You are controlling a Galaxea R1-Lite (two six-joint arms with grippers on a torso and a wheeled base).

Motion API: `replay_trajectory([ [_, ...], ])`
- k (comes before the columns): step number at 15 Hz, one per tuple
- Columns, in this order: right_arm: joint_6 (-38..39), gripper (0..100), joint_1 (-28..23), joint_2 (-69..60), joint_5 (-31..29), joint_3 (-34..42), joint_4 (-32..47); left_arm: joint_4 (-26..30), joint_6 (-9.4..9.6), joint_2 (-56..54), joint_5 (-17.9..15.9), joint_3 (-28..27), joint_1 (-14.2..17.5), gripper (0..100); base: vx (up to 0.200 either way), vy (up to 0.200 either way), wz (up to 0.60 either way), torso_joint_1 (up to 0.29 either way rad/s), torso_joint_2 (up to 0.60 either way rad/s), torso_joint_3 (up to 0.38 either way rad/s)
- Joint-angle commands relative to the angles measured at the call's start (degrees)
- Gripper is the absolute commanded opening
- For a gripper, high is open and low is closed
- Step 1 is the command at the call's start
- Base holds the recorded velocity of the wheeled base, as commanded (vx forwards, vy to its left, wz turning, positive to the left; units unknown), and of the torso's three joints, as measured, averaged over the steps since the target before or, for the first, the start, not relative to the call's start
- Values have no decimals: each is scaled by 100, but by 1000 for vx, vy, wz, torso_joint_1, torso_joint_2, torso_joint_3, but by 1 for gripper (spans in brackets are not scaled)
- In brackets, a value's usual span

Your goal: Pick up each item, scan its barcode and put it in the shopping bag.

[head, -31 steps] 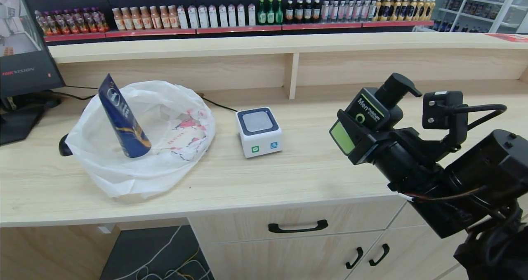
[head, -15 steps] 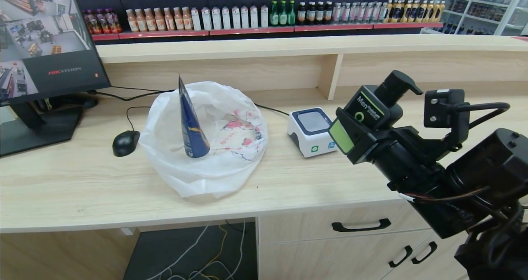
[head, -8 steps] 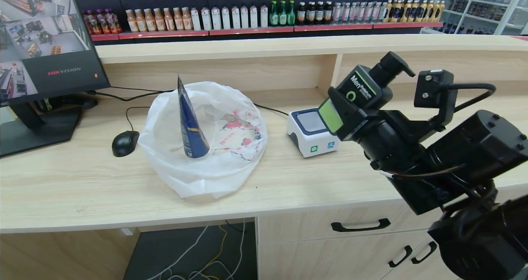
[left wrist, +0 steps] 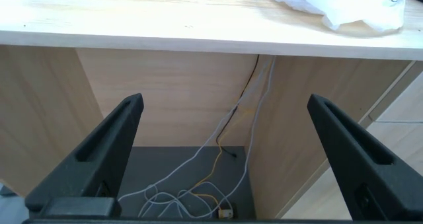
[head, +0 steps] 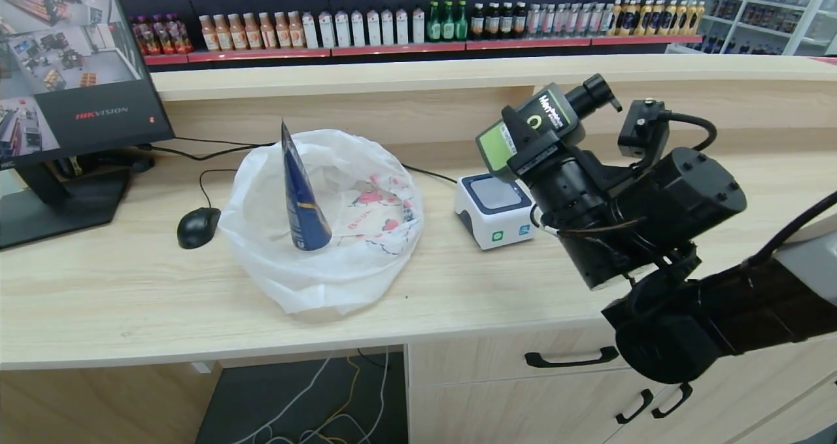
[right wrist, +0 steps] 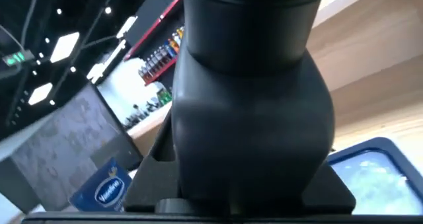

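A shop shelf of drink bottles [head: 418, 25] runs along the back wall, behind a raised ledge and a light wooden surface [head: 131, 287]. On the surface, from left to right, are a monitor [head: 65, 71], a black mouse [head: 198, 227], a white plastic shopping bag [head: 314, 287] lying open, and a small white barcode scanner [head: 494, 212] with a dark window on top. 1 blue tube [head: 299, 195] stands in the bag, cap end down and leaning slightly.

The right jaws are closed on a black pump bottle [head: 552, 114] with a green label, held tilted in the air just above the scanner, pump head pointing up and away. The bottle is clear of the surface and outside the bag.

The left jaws stand wide apart and hold nothing, low in front of the counter, facing the recess under it where loose cables [left wrist: 218, 151] hang. Drawers with black handles [head: 571, 358] sit to the right of that recess.
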Motion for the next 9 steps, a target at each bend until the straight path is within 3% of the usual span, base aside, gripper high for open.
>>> replay_trajectory([
  [1,458,0,-102,312,-7,-591,283,0,-2,-2,2,0,1,100,0,0,0,0,0,0],
  [7,1539,0,-401,743,-34,-2164,2119,0,-2,-2,2,0,1,100,0,0,0,0,0,0],
  [9,1715,0,-489,725,-34,-2243,2629,0,-2,-2,2,0,1,100,0,0,0,0,0,0],
])
